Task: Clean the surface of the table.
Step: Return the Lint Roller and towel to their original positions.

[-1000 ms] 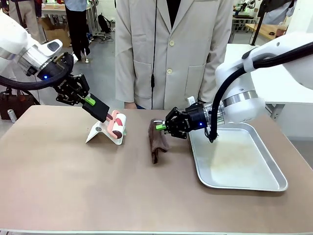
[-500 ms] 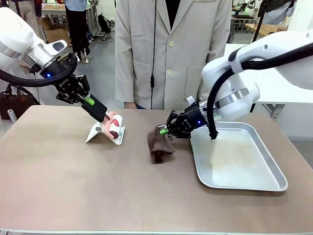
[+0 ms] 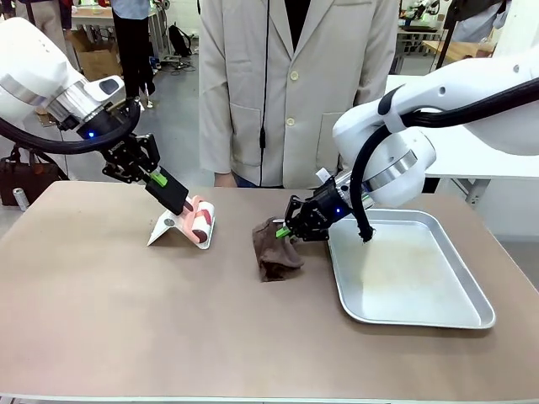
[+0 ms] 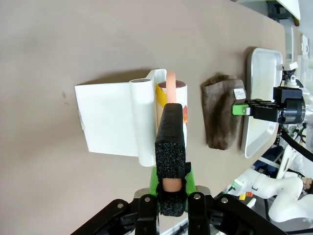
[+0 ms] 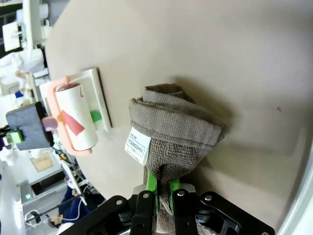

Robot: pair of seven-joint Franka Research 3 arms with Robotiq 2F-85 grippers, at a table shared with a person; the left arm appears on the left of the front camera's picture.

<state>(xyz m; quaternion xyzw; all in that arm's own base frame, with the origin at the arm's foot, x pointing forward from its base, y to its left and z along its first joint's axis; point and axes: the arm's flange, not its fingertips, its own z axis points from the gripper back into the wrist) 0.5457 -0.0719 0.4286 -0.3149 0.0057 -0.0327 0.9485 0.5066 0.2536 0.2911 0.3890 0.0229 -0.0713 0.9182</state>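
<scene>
Left tool [image 3: 174,194] clamps the handle of a pink lint roller [image 3: 200,220], whose white roll sits in a white stand [image 3: 165,227] on the brownish desk [image 3: 168,320]. Right tool [image 3: 286,228] pinches one end of a folded brown cloth [image 3: 272,249], its white label facing the wrist camera; the cloth's lower end rests on the desk just beside a silver metal tray [image 3: 455,313]. At the desk's far edge stands a person in a light coat [image 3: 295,84].
</scene>
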